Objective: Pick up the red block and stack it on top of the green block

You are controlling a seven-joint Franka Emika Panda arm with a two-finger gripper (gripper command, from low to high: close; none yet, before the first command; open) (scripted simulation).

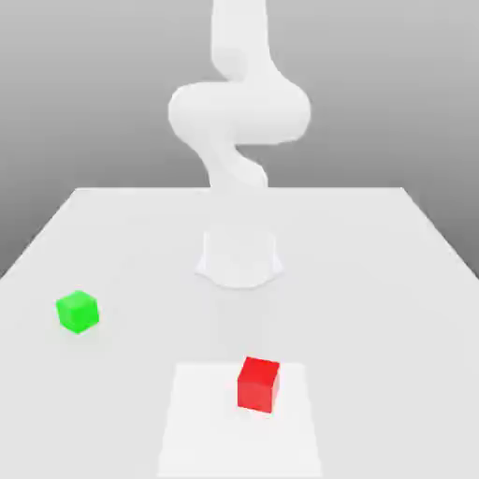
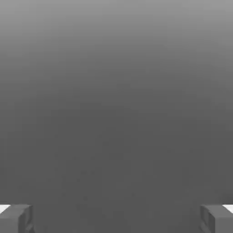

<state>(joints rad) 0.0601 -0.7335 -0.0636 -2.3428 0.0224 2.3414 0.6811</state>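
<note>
Pincer (image 2: 116,218) spread wide, nothing held; red block (image 1: 258,383) not yet grasped, well apart from green block (image 1: 77,311)

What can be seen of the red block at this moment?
The red block is a small bright red cube with plain matte faces, its front face darker than its top. It sits flat and upright on a paler square patch of the white table, near that patch's far edge, slightly right of its middle in the exterior view. Nothing touches it except the surface beneath.
</note>
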